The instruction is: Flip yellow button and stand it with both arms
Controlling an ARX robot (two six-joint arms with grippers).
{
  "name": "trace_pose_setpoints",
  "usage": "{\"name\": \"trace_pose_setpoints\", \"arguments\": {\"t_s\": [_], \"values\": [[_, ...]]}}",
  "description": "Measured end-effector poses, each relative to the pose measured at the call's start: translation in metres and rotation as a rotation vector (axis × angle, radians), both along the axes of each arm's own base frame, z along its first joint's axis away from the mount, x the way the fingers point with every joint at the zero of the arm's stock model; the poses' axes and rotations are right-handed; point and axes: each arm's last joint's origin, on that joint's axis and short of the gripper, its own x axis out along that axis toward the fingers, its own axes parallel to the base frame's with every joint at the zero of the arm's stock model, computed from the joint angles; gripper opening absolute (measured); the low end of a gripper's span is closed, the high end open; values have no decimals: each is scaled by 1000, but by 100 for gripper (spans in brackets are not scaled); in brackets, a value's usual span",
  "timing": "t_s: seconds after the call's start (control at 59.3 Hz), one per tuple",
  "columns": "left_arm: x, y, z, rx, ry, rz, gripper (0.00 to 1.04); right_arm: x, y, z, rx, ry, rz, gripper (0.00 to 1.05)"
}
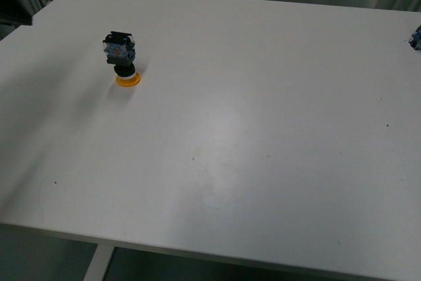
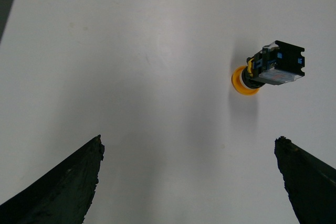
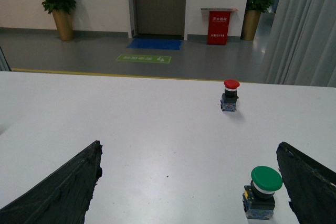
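Your left gripper (image 2: 186,182) is spread wide and empty. The yellow button (image 2: 269,69) sits ahead of it on the table (image 2: 131,77), apart from both fingers (image 2: 63,182) and nearer one than the other. It's resting on its yellow cap with the black body up, so by my read the flip is not yet done. Your right gripper (image 3: 184,187) is spread wide too, holding nothing. A green button (image 3: 262,192) stands just beside one of its fingers, a red button (image 3: 230,95) stands farther ahead, and no yellow one shows there. All of it looks left to do: reach, grasp, turn over, stand it cap-up.
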Motion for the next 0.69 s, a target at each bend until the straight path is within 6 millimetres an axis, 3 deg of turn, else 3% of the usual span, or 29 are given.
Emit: {"name": "trace_pose_setpoints", "arguments": {"t_s": [0.388, 0.692], "values": [[62, -55, 1, 44, 59, -142, 98, 0, 0, 0, 0, 0, 0, 97], [82, -82, -10, 39, 98, -137, 98, 0, 0, 0, 0, 0, 0, 97]]}}
